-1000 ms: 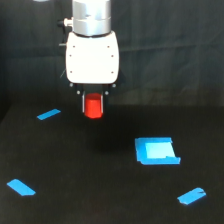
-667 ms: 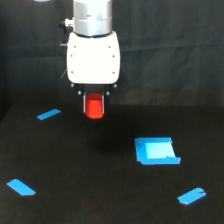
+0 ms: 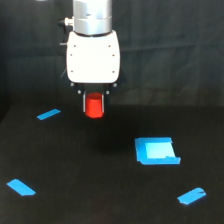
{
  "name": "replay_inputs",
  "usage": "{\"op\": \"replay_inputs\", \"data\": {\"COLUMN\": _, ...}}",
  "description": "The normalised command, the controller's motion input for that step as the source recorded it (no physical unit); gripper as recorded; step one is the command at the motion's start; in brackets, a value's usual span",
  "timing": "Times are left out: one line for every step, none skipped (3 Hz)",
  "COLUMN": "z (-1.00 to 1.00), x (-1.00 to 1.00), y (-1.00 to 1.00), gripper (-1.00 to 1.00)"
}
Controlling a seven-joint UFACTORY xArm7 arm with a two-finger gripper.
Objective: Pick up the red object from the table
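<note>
Gripper point(image 3: 94, 102) clamped on red block point(image 3: 93, 107), held clear above table point(image 3: 75, 200) w/ faint shadow below, so pick looks done; blue patch point(image 3: 156, 151) at 4 o'clock, tape strip point(image 3: 48, 114) at 9.

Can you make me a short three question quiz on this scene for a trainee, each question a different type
1. True or false: the small bright red-orange block lies flat on the matte black table.
2. Multiple choice: where is the larger blue square patch relative to the white gripper? A) lower and toward the exterior view's right B) directly beneath it C) toward the exterior view's left
3. How many thin blue tape strips are on the table, apart from the square patch?

Key:
1. False: the block is between the gripper's fingers, above the table.
2. A
3. Three: one near the gripper, one at lower left, one at lower right.
</note>
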Motion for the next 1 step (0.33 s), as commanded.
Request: {"op": "replay_inputs", "data": {"z": 0.05, "x": 0.11, "y": -0.04, "gripper": -1.0}}
